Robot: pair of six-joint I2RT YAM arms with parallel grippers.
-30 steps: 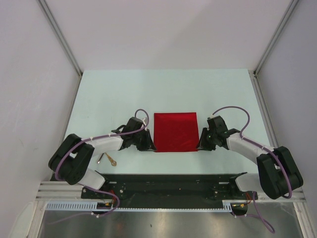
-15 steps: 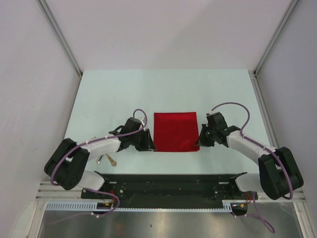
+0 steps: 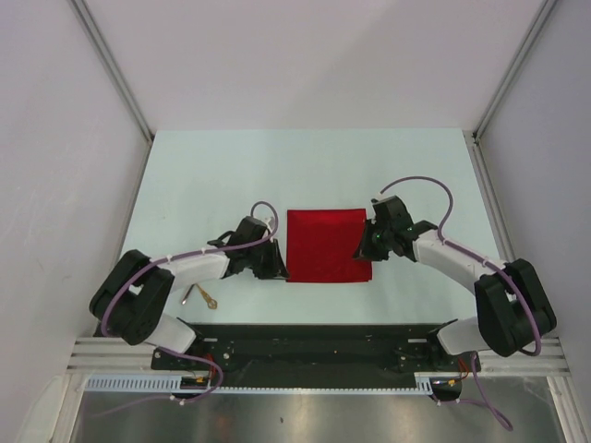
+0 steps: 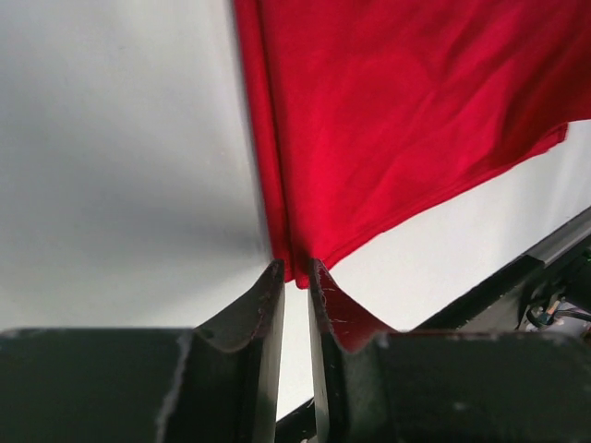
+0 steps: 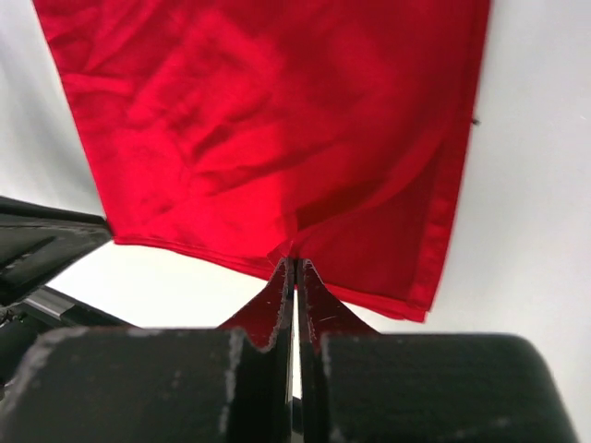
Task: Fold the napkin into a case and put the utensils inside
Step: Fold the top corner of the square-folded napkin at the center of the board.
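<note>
The red napkin (image 3: 323,242) lies folded as a flat rectangle in the middle of the pale table. My left gripper (image 3: 277,269) sits low at the napkin's near left corner. In the left wrist view its jaws (image 4: 295,269) stand close together, with the corner of the napkin (image 4: 397,111) at the slightly parted tips. My right gripper (image 3: 362,249) is over the napkin's right edge. The right wrist view shows it (image 5: 295,261) shut, with a small pucker of the napkin's (image 5: 277,120) top layer caught at the tips. The gold utensils (image 3: 200,295) lie near the left arm's base.
A black rail (image 3: 314,337) with the arm bases runs along the near edge. White walls and grey posts (image 3: 111,69) enclose the table (image 3: 305,166) on three sides. The left arm's elbow (image 3: 138,300) is close to the utensils.
The right gripper has shut and moved from the napkin's near right corner up and inward over its right edge. The left gripper shifted slightly and is back at the near left corner.
</note>
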